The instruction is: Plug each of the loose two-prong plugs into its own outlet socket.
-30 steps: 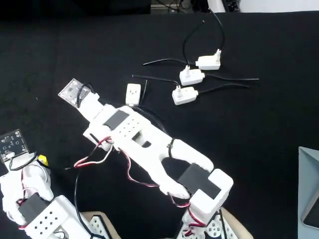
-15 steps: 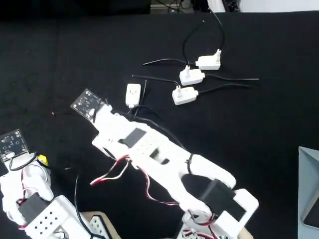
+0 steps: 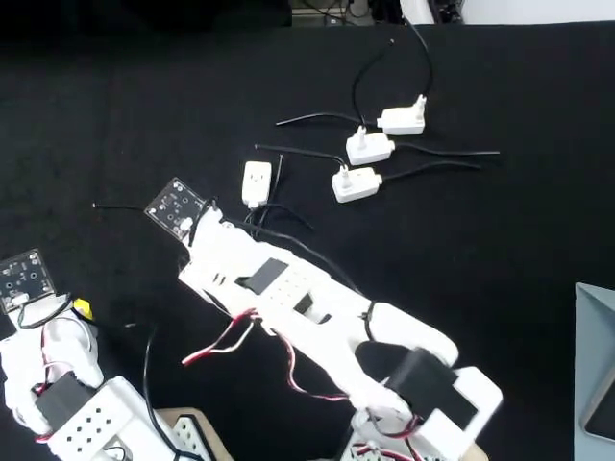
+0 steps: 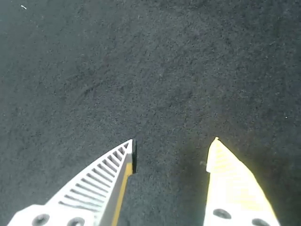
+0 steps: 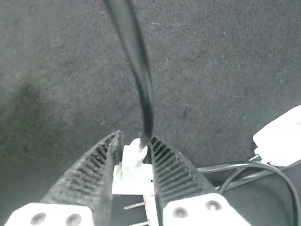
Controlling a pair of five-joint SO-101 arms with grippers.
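My right gripper (image 5: 134,137) is shut on a white two-prong plug (image 5: 133,173). Its black cord (image 5: 134,56) runs out between the fingers and its prongs point sideways. In the high view the right arm (image 3: 288,288) stretches from the near edge toward the table's middle left. A loose white outlet socket (image 3: 256,182) lies just beyond the arm's wrist, and the same socket (image 5: 281,137) shows beside the gripper. My left gripper (image 4: 173,140) hangs open over bare black cloth, and the left arm (image 3: 58,375) sits at the near left corner.
Three more white socket blocks (image 3: 369,147) with black cords lie at the far centre right, each seeming to have a plug seated in it. A thin black cord (image 3: 115,206) trails left of the right wrist. A grey bin (image 3: 596,365) stands at the right edge.
The right arm has drawn back toward the near side and swung right, carrying the plug. A thin cord now trails at its left. The left arm has not moved.
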